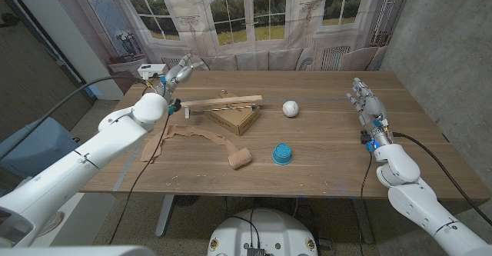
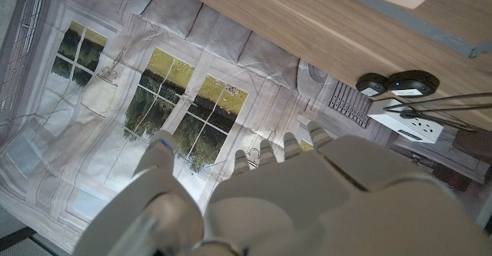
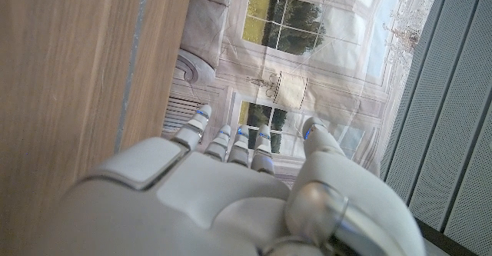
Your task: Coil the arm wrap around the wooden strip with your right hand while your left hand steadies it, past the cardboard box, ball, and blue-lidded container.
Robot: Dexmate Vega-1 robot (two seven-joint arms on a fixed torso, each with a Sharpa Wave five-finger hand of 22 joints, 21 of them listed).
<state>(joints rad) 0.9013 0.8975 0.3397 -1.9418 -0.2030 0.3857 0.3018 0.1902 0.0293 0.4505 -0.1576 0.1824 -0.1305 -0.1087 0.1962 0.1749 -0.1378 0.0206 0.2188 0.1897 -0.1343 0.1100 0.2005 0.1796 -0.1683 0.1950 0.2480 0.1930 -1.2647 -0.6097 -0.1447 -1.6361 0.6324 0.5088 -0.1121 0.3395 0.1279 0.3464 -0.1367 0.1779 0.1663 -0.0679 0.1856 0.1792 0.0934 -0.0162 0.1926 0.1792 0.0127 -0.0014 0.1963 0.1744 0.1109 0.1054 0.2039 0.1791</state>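
wooden strip [image 1: 223,103] hides box [image 1: 235,118] top

table [image 1: 323,144]: wood | backdrop [image 1: 254,14]: printed windows | power strip [image 2: 403,119]: white

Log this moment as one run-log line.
left hand: open, far-left | right hand: open, right edge | arm wrap: uncoiled | wooden strip: on cardboard box

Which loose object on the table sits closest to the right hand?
The white ball. It lies nearer the right hand than the blue-lidded container, the tan rolled arm wrap or the flat cardboard box.
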